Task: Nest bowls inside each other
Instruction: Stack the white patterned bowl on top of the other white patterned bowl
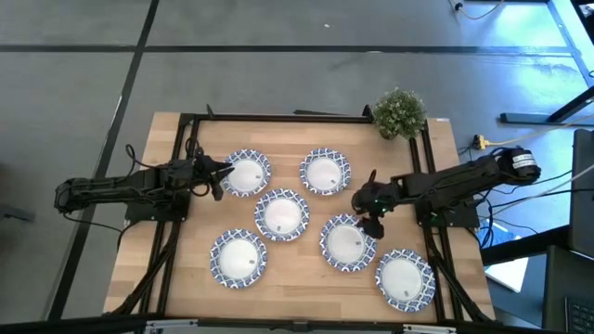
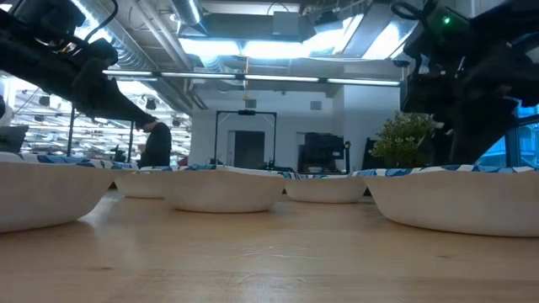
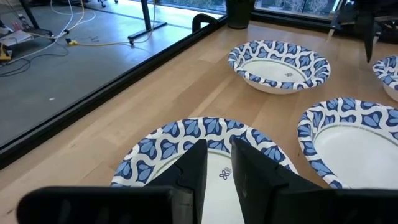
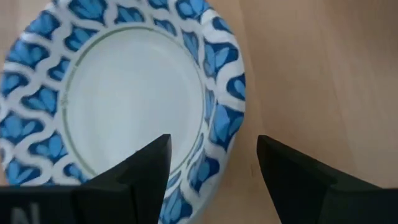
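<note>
Six blue-and-white rimmed bowls rest apart on their bases on the wooden table: far left [image 1: 246, 173], far right [image 1: 325, 172], middle [image 1: 281, 214], near left [image 1: 238, 258], right of middle [image 1: 347, 241], near right [image 1: 405, 278]. My left gripper [image 1: 221, 174] [image 3: 219, 144] hovers at the left rim of the far left bowl [image 3: 186, 134], its fingers only narrowly apart. My right gripper [image 1: 371, 215] [image 4: 214, 146] points down, open wide, over the far right rim [image 4: 221, 118] of the bowl right of middle, with one finger above the bowl's inside and one above the table outside it.
A small green potted plant [image 1: 400, 113] [image 2: 408, 139] stands at the table's far right corner. A black frame [image 1: 278, 118] runs along the table's far edge and down both sides. Bare wood lies along the near edge [image 2: 269, 252] and between the bowls.
</note>
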Tool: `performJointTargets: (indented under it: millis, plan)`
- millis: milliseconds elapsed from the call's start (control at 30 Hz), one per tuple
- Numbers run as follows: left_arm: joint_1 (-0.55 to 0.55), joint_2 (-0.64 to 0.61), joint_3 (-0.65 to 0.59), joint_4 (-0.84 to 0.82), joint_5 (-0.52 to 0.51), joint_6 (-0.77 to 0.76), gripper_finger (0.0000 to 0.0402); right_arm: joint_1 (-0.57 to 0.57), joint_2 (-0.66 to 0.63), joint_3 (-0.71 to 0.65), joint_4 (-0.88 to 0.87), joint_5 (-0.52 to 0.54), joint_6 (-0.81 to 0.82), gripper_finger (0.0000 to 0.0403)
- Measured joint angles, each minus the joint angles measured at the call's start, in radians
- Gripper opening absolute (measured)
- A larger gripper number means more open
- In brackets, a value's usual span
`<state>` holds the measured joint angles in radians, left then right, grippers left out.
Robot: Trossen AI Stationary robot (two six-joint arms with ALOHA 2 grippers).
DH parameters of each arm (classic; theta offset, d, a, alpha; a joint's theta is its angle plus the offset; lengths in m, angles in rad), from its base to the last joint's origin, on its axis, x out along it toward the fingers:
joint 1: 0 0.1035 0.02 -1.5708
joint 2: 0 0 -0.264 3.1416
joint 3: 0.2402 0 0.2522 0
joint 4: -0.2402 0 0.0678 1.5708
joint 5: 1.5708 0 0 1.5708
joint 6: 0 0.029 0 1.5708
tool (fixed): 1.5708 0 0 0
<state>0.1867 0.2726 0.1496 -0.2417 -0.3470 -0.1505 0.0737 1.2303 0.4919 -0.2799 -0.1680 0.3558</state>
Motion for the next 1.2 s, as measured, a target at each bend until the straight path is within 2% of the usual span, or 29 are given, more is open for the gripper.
performJointTargets:
  millis: [133,233,600,767,900,1200]
  plan:
    - [0.000,0.000,0.000,0.000,0.000,0.000,0.0069,0.002,0.029,0.000,0.028,0.011,0.030,0.0236]
    - [0.000,0.000,0.000,0.000,0.000,0.000,0.0069,0.002,0.034,0.000,0.040,0.011,0.033,0.0220]
    - [0.000,0.000,0.000,0.000,0.000,0.000,0.0069,0.002,0.034,0.000,0.045,0.010,0.027,0.0079]
    - [0.000,0.000,0.000,0.000,0.000,0.000,0.0069,0.002,0.033,0.000,0.045,0.009,0.008,0.0033]
    - [0.000,0.000,0.000,0.000,0.000,0.000,0.0069,0.002,0.033,0.000,0.064,0.009,0.006,0.0018]
    - [0.000,0.000,0.000,0.000,-0.003,0.000,0.0069,0.000,0.033,0.060,0.087,0.002,-0.004,0.0020]
